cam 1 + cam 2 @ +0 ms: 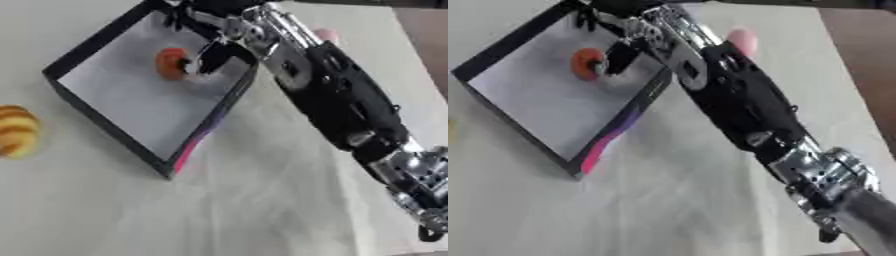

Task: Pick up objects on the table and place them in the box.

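Note:
A black-walled box [105, 126] with a pale grey floor lies at the upper left. A round orange object [170, 63] rests on its floor near the middle. My right arm runs from the lower right up to the box, and my right hand [213, 54] hangs over the box's far right part. Its thumb reaches down to the orange object's right side, while its fingers [175, 16] spread out higher up, apart from the object. A yellow-brown ridged object [16, 131] lies on the table left of the box. The left hand is out of sight.
A pink object [744, 39] shows on the table behind my right forearm. A pale cloth [219, 210] covers the table. The box's near right wall carries a pink and purple stripe [194, 145]. Brown floor shows past the table's right edge.

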You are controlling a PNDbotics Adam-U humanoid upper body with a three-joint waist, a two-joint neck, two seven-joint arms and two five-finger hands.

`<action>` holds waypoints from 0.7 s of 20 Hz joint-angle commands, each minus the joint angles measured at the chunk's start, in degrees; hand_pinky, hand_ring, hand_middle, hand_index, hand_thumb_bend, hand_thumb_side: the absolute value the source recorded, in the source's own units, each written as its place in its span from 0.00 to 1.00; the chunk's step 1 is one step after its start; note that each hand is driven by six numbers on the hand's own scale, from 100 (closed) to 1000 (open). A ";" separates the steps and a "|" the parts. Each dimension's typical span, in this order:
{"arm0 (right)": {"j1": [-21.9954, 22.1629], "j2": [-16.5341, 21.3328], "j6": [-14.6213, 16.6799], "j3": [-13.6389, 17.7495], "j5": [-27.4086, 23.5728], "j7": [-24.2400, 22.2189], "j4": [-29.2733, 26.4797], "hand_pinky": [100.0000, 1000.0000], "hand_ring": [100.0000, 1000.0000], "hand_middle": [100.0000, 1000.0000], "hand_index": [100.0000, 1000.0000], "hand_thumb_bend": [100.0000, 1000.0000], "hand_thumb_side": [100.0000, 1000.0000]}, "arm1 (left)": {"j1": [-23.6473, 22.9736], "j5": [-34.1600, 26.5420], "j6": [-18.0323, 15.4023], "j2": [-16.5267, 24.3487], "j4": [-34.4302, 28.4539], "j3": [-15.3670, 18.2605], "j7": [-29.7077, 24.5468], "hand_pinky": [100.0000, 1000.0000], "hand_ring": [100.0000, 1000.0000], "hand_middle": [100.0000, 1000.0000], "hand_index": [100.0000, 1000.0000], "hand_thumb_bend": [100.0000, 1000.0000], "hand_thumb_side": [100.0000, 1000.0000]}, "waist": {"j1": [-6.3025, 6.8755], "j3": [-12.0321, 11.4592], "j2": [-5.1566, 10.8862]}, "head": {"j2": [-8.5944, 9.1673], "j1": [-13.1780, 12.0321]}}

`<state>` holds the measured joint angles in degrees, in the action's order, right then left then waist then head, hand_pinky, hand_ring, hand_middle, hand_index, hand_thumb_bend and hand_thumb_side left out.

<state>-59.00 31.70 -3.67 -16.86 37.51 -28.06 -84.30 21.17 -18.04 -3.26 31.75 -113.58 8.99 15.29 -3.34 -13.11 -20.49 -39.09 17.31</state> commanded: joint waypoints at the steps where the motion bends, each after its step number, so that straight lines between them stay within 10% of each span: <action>1: -0.94 7.92 -2.95 3.83 -7.04 1.77 -7.17 0.89 0.83 0.70 0.84 0.17 0.04 | -0.33 0.29 0.10 2.02 -1.01 1.57 2.05 0.90 0.91 0.92 0.82 0.08 0.70 | 0.06 0.46 2.76 | 0.16 -0.72; 14: 16.25 30.99 -6.50 10.16 -19.69 3.63 -15.27 0.90 0.86 0.73 0.85 0.22 0.15 | -1.39 1.62 1.62 2.61 -1.01 1.16 2.06 0.90 0.92 0.92 0.81 0.07 0.72 | -0.56 2.04 2.14 | 0.57 -2.07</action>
<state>-42.27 59.18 -10.08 -8.13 18.55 -24.76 -98.28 19.55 -17.00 -1.79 32.31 -113.60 9.76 17.48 -3.41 -11.04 -19.67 -39.08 15.27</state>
